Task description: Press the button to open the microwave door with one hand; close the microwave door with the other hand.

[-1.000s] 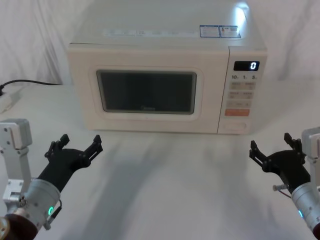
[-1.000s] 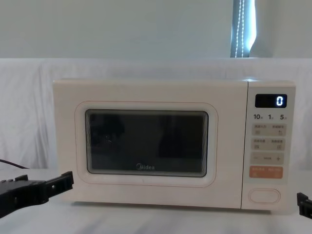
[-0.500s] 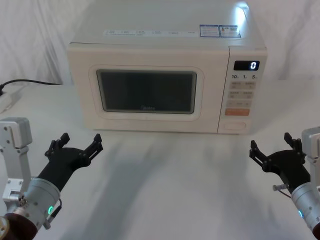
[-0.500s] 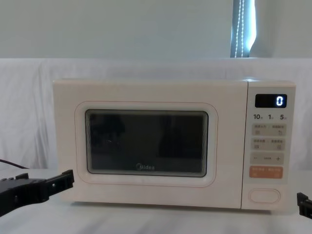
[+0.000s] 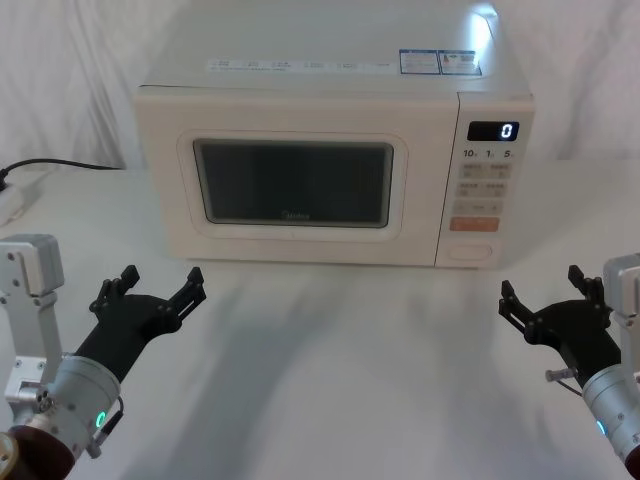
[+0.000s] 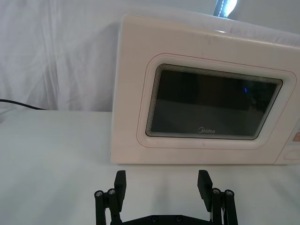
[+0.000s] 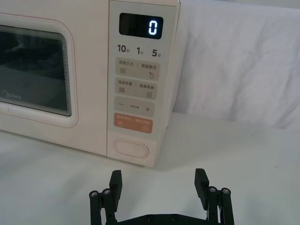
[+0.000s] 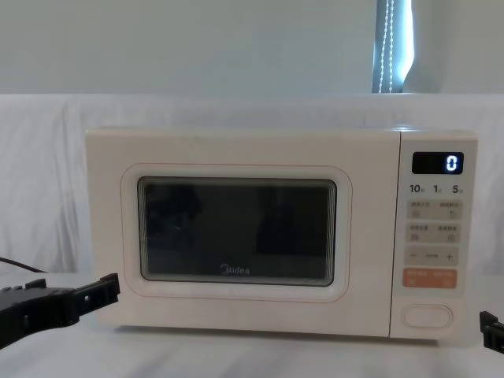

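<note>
The cream microwave (image 5: 330, 90) stands at the back of the table with its door (image 5: 295, 185) shut flush. The wide pill-shaped button (image 5: 471, 252) sits at the bottom of the keypad, under the orange key; it also shows close in the right wrist view, button (image 7: 131, 148), and from the chest, button (image 8: 427, 316). My left gripper (image 5: 152, 288) hovers open in front of the door's lower left, well short of it. My right gripper (image 5: 546, 296) hangs open to the right of and nearer than the button, touching nothing.
A black power cable (image 5: 55, 165) runs along the table at the far left. White cloth covers the table (image 5: 340, 350) and the backdrop. The display (image 5: 493, 131) reads 0. Open table lies between the grippers and the microwave.
</note>
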### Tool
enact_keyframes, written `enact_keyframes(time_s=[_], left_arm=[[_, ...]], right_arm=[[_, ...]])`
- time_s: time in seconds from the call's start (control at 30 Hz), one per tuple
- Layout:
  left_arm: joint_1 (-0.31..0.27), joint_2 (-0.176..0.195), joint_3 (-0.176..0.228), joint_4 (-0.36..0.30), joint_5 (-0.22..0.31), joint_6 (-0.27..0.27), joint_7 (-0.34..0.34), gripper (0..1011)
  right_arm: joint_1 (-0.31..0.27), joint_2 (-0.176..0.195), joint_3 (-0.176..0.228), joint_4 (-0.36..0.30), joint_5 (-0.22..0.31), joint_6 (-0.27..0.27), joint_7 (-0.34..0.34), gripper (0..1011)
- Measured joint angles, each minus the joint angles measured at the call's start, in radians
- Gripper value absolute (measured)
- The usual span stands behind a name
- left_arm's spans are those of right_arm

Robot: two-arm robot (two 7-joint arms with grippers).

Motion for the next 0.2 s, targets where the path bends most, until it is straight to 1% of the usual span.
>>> enact_keyframes(time_s=[0.2], left_arm=[[0.0, 0.0, 0.0, 0.0, 0.0, 0.0, 0.0, 1001]], right_arm=[[0.0, 0.0, 0.0, 0.0, 0.0, 0.0, 0.0, 1002]])
